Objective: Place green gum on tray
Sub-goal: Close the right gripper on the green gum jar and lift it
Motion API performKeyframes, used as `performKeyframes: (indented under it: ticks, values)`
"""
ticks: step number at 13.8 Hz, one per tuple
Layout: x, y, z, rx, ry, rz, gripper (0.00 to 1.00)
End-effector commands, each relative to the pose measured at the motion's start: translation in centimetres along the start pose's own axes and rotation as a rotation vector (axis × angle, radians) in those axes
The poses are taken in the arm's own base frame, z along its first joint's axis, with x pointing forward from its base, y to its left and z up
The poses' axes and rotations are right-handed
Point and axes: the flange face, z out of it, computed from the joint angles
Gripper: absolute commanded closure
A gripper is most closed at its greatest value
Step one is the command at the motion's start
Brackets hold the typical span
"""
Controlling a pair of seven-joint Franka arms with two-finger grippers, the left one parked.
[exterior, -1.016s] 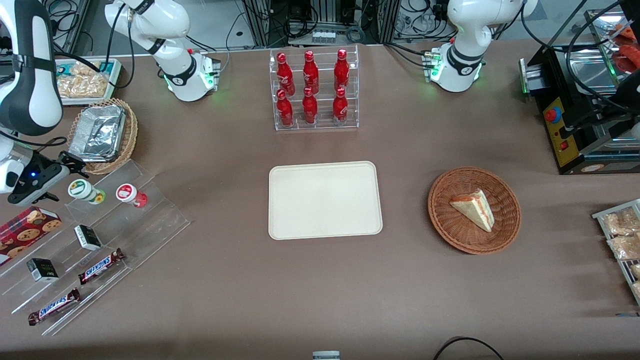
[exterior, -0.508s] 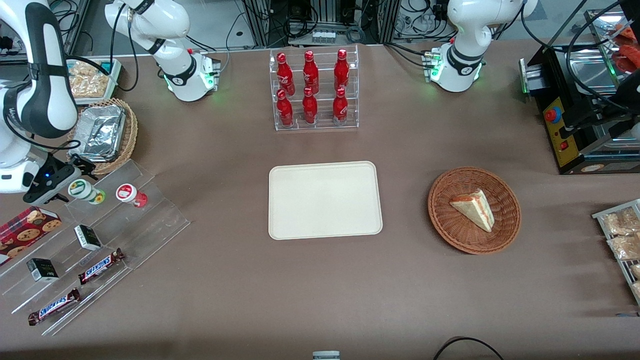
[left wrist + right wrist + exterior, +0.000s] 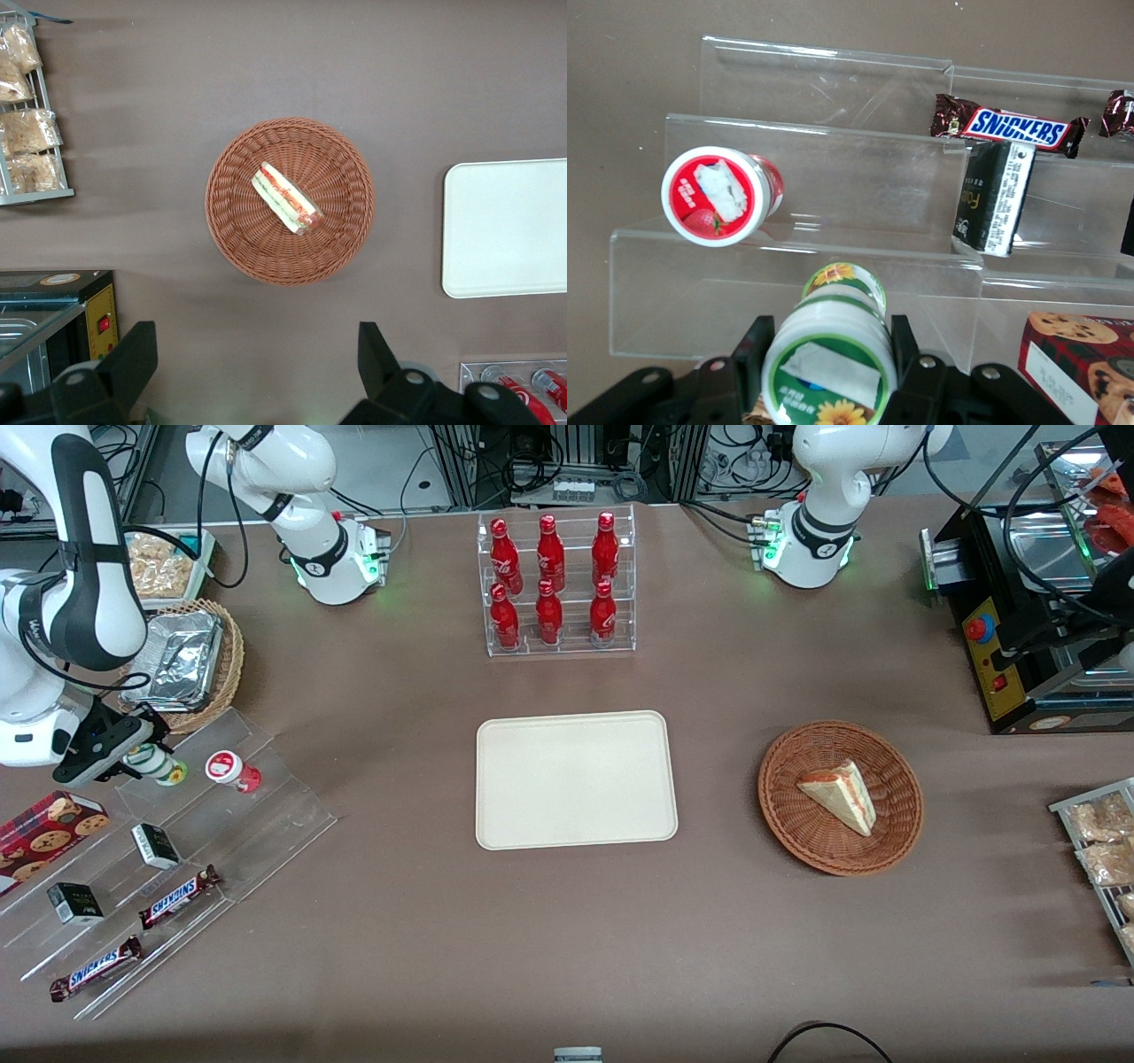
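Note:
The green gum (image 3: 162,766), a small white bottle with a green-and-yellow lid, lies on the top step of a clear acrylic display (image 3: 221,815) at the working arm's end of the table. My right gripper (image 3: 142,755) is over its lid end. In the right wrist view the gripper (image 3: 831,352) has a black finger (image 3: 756,350) pressed to each side of the green gum (image 3: 828,376), which still rests on the shelf. The cream tray (image 3: 576,779) lies flat and bare at the table's middle; it also shows in the left wrist view (image 3: 505,226).
A like bottle with a red label (image 3: 228,768) lies beside the green gum (image 3: 713,197). Lower steps hold Snickers bars (image 3: 177,897) and small black boxes (image 3: 155,845); a cookie box (image 3: 49,824) is on the top step. A foil container sits in a wicker basket (image 3: 182,660); a red-bottle rack (image 3: 554,584) and a sandwich basket (image 3: 840,797) are also there.
My right gripper has moved down onto the green gum; its lid, fully visible before, is now mostly covered by the gripper. The gum has not left the shelf.

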Motion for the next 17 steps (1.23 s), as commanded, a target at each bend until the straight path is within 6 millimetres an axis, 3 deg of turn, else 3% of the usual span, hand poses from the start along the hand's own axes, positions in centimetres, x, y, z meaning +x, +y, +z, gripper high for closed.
performKeyframes:
  ticks: [1,3,6,8,12,17]
  values:
    - [0.4,0.7,-1.8,0.003,0.016,-0.013,1.0]
    - [1.8,1.5,-3.7,0.004,0.017,-0.014,1.0]
    - [5.7,0.4,-6.1,0.041,0.0,0.047,1.0]
    - [9.1,-1.3,-7.2,0.059,-0.012,0.102,1.0]
    - [17.2,-7.1,-7.5,0.079,-0.042,0.223,1.0]
    - [26.0,-17.1,-5.6,0.094,-0.079,0.419,1.0]
